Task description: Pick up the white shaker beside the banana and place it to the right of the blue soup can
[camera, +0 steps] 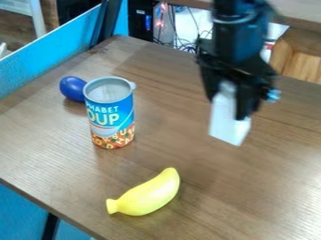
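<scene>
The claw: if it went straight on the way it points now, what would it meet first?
Probably the wooden tabletop, with the white block that the claw holds touching first; its height is hard to judge here.

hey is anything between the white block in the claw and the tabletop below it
Nothing visible stands between the white block and the tabletop; the soup can and banana are off to the image's left.
</scene>
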